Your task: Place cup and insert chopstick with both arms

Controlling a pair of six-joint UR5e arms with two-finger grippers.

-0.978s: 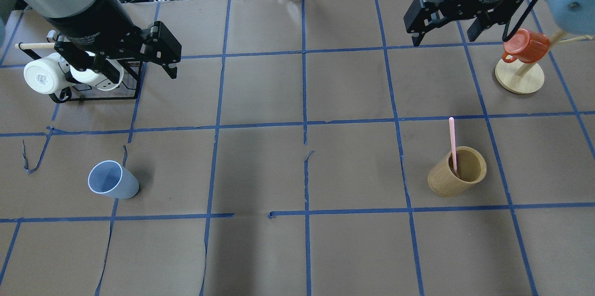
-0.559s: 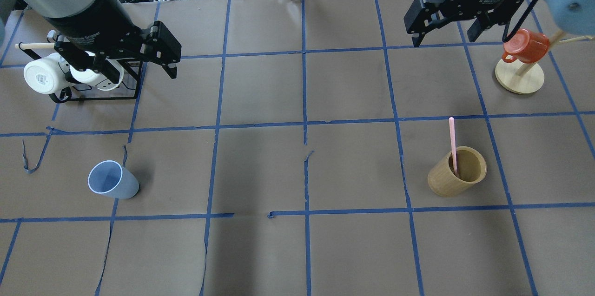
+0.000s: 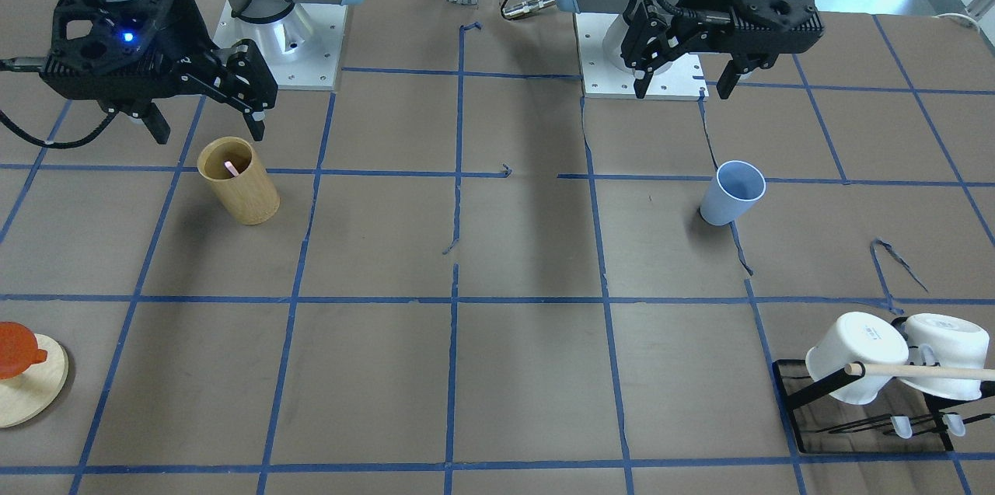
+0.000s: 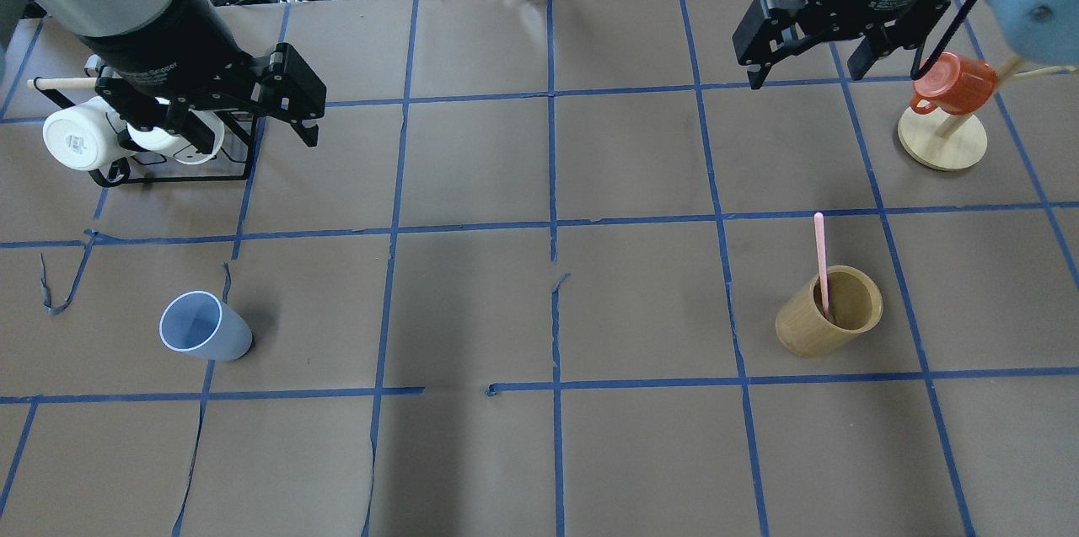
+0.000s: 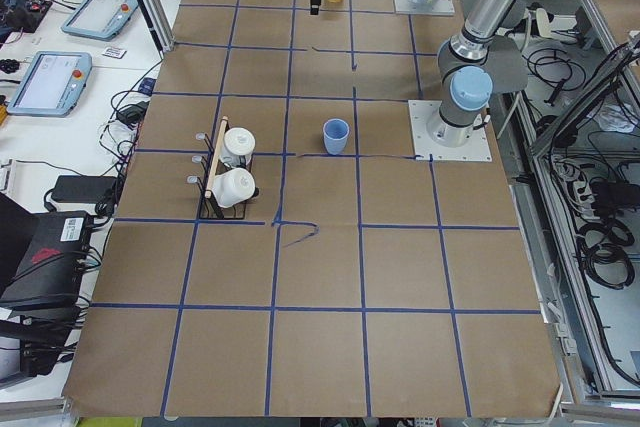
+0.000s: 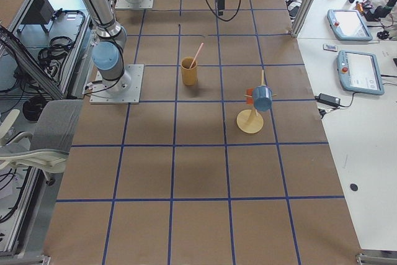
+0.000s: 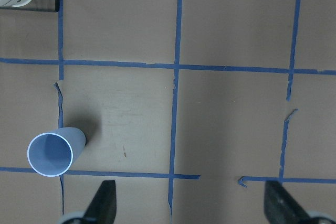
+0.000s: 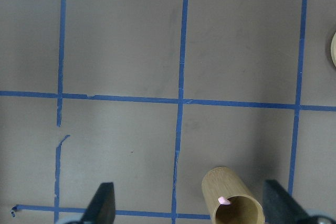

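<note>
Bench (image 4: 472,301): brown paper sheet, gridded with blue tape that is torn in places.
Left hand (image 3: 682,89): black, fingers wide apart, empty; it has edged slightly sideways since a second ago, raised near the rack.
Right hand (image 4: 805,69): black, fingers spread, empty; barely shifted.
Rack (image 3: 808,394): black wire with a wooden rod, holding two white mugs (image 3: 855,355).
Stand (image 4: 942,145): round wooden base carrying a red mug (image 4: 957,82).
Bamboo cup (image 4: 822,326): tan cylinder, upright, unmoved; the wrist view shows it below the right hand, closer to one finger.
Blue cup (image 4: 206,326): smooth, tapered, upright, unmoved; well apart from the left hand.
Chopstick (image 4: 819,259): thin, pink, leaning inside the bamboo cup.
</note>
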